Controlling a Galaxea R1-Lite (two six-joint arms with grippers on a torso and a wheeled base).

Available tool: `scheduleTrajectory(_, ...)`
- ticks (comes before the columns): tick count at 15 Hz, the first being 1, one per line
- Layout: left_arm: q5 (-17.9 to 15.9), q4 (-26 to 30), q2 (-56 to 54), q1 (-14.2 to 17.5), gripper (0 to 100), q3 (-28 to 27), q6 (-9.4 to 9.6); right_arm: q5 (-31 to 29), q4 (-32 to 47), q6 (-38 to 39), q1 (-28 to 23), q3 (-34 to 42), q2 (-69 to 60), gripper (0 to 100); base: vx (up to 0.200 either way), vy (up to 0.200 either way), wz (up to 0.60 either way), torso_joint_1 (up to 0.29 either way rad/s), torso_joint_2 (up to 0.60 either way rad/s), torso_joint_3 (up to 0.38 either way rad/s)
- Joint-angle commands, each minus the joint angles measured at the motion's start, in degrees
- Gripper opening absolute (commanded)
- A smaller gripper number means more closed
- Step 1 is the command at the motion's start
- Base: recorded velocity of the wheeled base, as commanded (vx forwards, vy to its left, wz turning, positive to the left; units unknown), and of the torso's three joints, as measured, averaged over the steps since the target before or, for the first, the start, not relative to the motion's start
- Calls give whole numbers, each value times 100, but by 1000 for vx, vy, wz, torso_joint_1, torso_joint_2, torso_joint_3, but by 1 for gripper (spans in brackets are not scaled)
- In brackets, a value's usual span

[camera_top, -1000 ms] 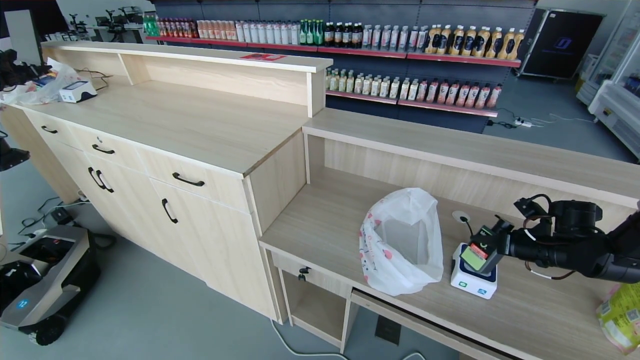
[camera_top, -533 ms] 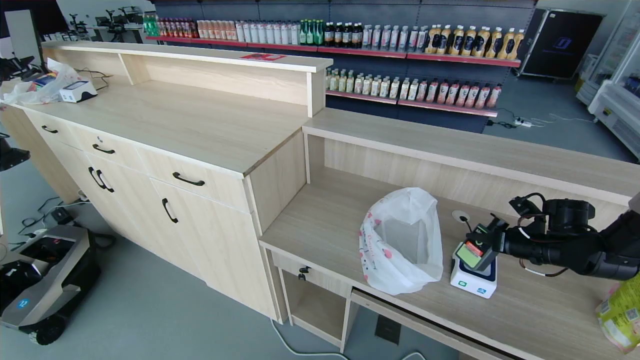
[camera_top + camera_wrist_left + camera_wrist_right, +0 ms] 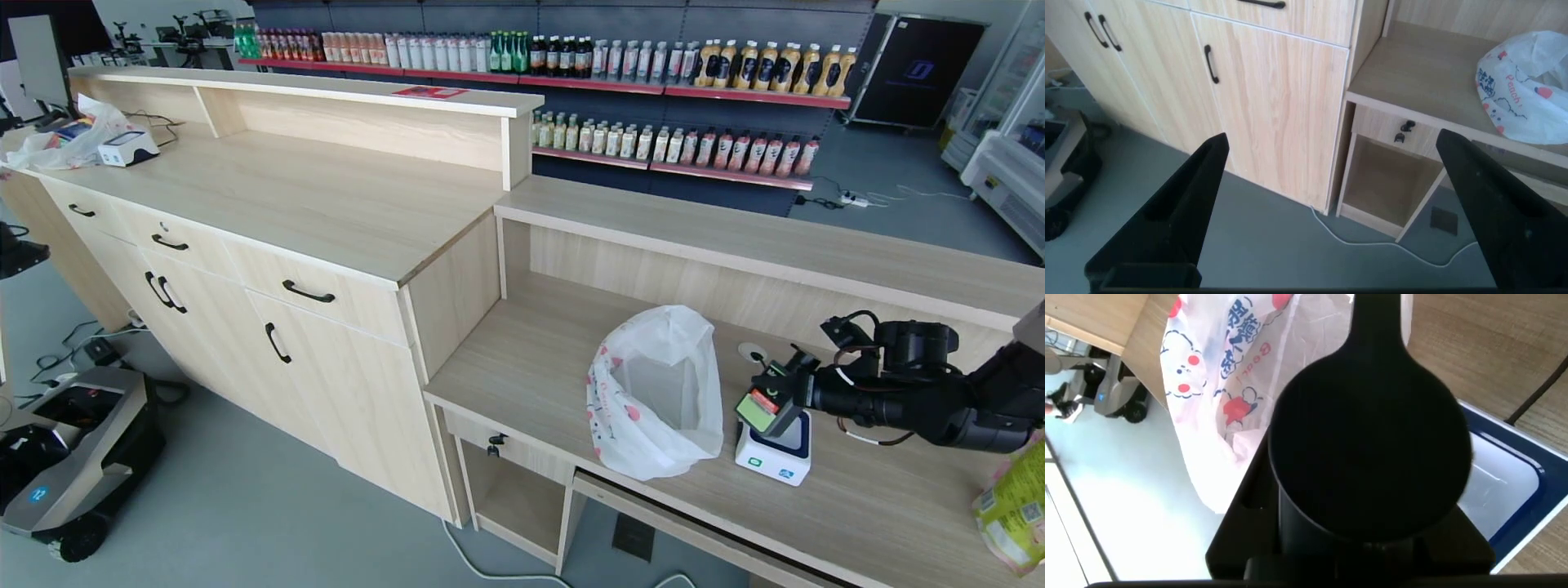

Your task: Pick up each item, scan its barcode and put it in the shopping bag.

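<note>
The right gripper (image 3: 766, 402) is clamped on a green item (image 3: 756, 412), with the scanner (image 3: 774, 459) just below the jaws and the shopping bag (image 3: 657, 392) just beside them. Best, I judge, to hold the barcode face (hidden here) square to the scanner window, steady. The left gripper (image 3: 1331, 143) has its jaws apart, empty.

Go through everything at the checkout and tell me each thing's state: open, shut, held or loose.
shopping bag: upright on the counter, mouth open.
scanner: sitting on the counter beside the bag.
small green box: held over the scanner.
right gripper: shut on the small green box.
left gripper: open, holding nothing.
cupboard doors: shut.
yellow packet: lying on the counter, not held.
</note>
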Motion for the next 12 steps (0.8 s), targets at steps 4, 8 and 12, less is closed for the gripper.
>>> scheduleTrajectory(4,-1,0,6,1,100,0,-9,-1366,-34,-2501,-953,2449,-3121,0,0,0,0,0,0,0)
scheduleTrajectory(8,-1,0,6,1,100,0,-9,-1665,889,-3819,-1920,3249,-5309,0,0,0,0,0,0,0)
scheduleTrajectory(12,-1,0,6,1,100,0,0,-1815,1056,-4109,-2078,3223,-5889,0,0,0,300,0,0,1)
